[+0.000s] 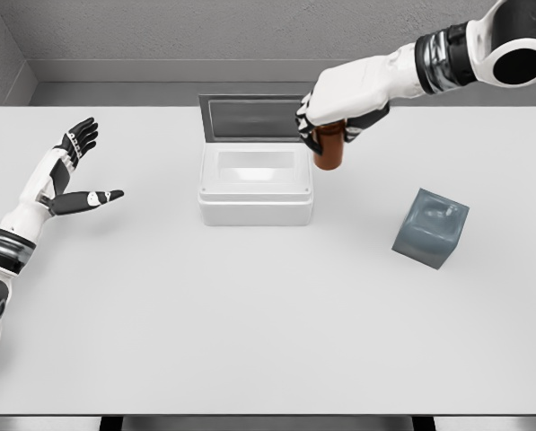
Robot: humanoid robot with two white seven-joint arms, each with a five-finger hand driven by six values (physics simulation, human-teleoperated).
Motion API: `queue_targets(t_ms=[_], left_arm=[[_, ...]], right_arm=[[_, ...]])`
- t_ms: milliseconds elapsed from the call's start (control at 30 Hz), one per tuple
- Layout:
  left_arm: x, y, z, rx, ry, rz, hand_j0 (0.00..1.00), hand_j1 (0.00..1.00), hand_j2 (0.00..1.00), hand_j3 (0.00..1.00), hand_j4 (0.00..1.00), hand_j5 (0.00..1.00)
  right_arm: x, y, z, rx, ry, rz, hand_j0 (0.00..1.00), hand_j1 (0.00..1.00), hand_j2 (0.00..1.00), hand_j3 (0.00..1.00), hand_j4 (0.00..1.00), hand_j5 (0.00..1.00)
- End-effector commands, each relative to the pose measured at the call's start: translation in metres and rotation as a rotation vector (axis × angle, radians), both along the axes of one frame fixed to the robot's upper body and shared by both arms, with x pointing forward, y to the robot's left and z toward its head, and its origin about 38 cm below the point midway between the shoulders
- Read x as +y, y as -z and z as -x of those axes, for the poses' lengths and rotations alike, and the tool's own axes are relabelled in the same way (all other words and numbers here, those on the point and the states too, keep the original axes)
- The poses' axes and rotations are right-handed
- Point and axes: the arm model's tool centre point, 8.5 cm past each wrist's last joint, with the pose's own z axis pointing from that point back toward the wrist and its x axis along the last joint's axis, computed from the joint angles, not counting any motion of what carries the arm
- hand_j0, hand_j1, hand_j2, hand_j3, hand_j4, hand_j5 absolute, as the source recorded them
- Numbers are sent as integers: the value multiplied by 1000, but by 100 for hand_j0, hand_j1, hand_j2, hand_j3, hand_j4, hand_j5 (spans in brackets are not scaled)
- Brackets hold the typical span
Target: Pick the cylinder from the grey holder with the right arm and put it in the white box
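From my head camera: my right hand (339, 115) grips the brown-orange cylinder (329, 148), which hangs upright beneath my fingers, long axis vertical, above the right edge of the open white plastic box (255, 199). The grey cube-shaped holder (431, 228) sits well apart on the white table (250, 341).

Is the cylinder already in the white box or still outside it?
Outside: the right hand holds the cylinder at the white box's right edge.

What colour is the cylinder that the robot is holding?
Reddish brown: the cylinder shows in the head view, gripped by the right hand.
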Motion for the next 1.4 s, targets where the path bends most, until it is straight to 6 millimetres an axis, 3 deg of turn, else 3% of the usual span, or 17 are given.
queue_targets(t_ms=[0, 433, 567, 767, 1167, 1367], left_arm=[[0, -1, 0, -1, -1, 4, 100, 100, 100, 100, 100, 100], [-1, -2, -1, -6, 2, 4, 100, 100, 100, 100, 100, 100], [1, -2, -1, -7, -3, 5, 100, 100, 100, 100, 100, 100], [6, -3, -10, 0, -23, -1, 100, 100, 100, 100, 100, 100], [10, 0, -10, 12, -26, -6, 100, 100, 100, 100, 100, 100], [-5, -17, -10, -29, 271, -98, 100, 100, 100, 100, 100, 100]], right_arm=[[12, 4, -3, 9, -9, 8, 40, 40, 40, 40, 40, 40], [39, 5, -15, 0, -22, 40, 39, 39, 39, 39, 39, 39], [40, 5, -17, -1, -15, 44, 39, 39, 39, 39, 39, 39], [54, 13, -23, 5, -20, 74, 39, 39, 39, 39, 39, 39], [65, 23, -34, 5, 3, 110, 39, 39, 39, 39, 39, 39], [68, 28, -40, -3, 13, 141, 39, 39, 39, 39, 39, 39]])
